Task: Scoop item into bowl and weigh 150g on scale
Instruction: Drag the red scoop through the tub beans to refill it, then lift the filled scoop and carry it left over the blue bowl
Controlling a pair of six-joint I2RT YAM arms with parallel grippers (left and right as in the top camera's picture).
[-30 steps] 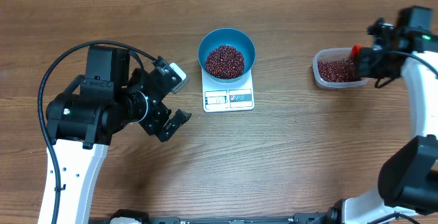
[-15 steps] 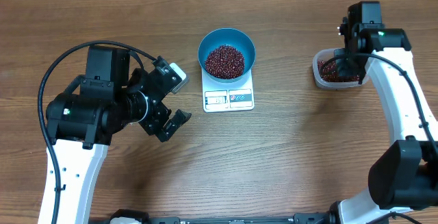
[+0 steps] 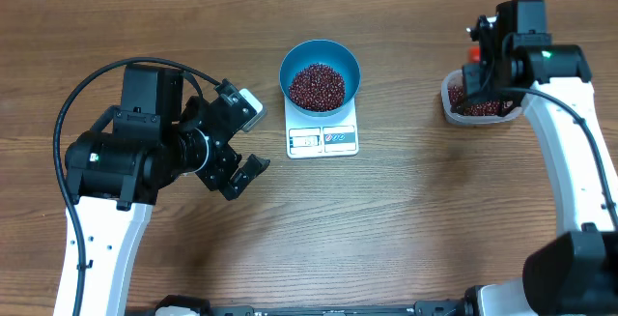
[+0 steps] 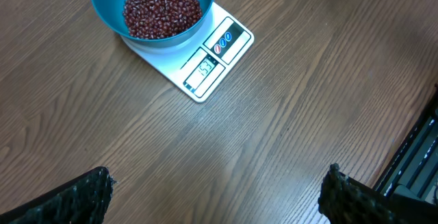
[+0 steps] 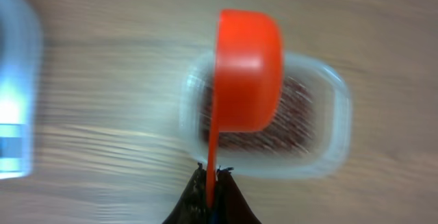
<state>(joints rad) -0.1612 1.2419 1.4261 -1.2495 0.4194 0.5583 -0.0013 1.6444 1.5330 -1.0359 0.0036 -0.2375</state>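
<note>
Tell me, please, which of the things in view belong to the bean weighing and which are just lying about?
In the job: beans; blue bowl on the scale; clear tub of beans; orange scoop, in the shut right gripper.
Just about: wooden table; left gripper, open, holding nothing.

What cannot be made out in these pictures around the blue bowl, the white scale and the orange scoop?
- Overhead: digits on the small white square scale, too small.
- Right wrist: motion blur; whether the orange plastic scoop is loaded or empty is unclear.
- Overhead: the right arm covers part of the clear plastic tub.
</note>
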